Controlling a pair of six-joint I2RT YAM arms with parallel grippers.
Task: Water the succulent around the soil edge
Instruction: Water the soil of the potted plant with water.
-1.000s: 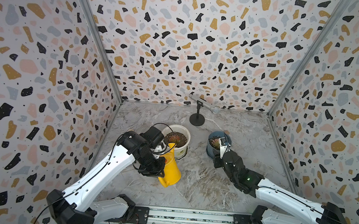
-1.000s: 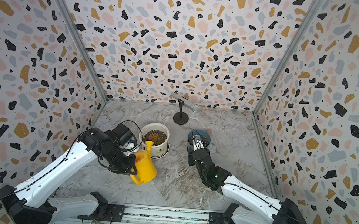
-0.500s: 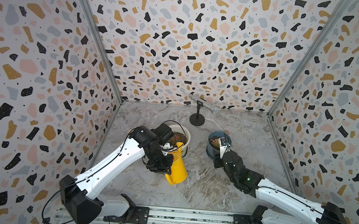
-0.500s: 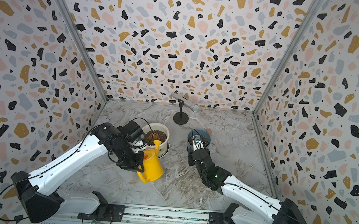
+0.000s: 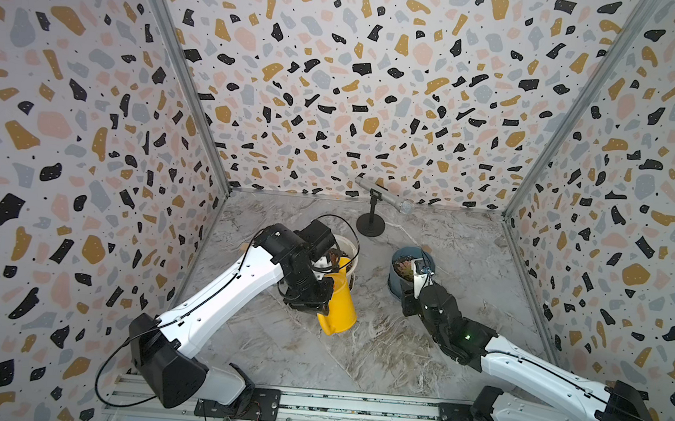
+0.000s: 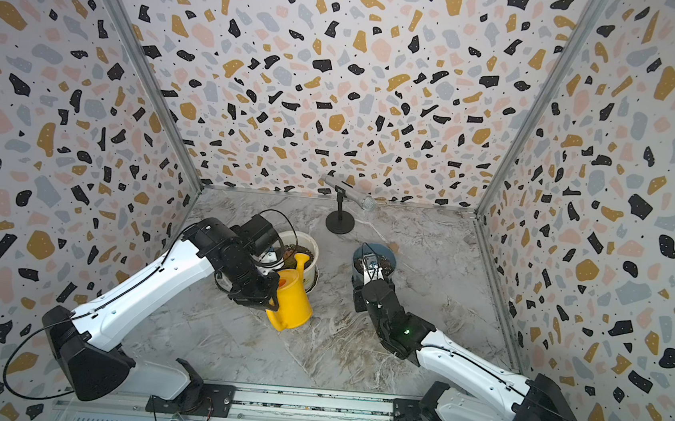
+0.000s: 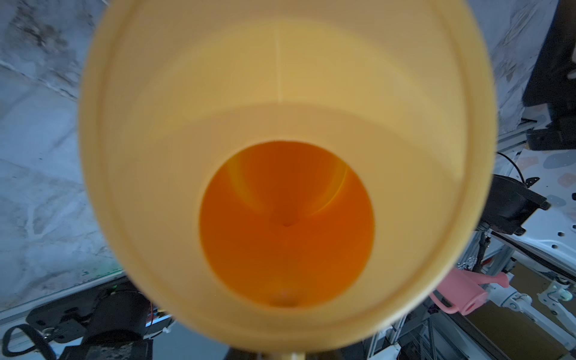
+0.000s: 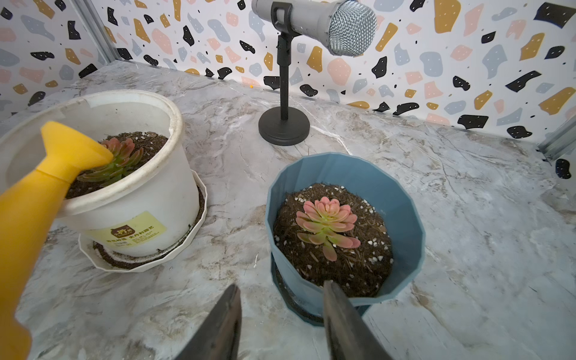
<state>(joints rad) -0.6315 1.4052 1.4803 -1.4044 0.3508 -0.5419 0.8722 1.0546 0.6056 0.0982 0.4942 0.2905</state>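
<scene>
In front of the mic, off to the robot's left, the can hangs with its spout right over the white pot, practically on top of that pot's rosette. Right plant, lol. The left claw is clamped tight on the can. If there's water in it (the left wrist view is too blurry to say), a bit more tilt probably dumps it into the white pot.

Another succulent sits mid-soil in the blue pot, in front of the mic to the robot's right, well apart from the spout. Its soil edge looks dry to me.

The right claw is half open and grips nothing. One finger is at the blue pot's rim on the side away from the mic, and the other finger is outside the wall with a gap. Can't tell if the first one touches.

Stuff that could go sideways:
- The spout clips the white pot's rim or dribbles on the table.
- The soil ring is narrow, so the pour could hit the succulent's middle instead.
- A nudge from that finger at the rim could tip the blue pot, which looks like light plastic.
</scene>
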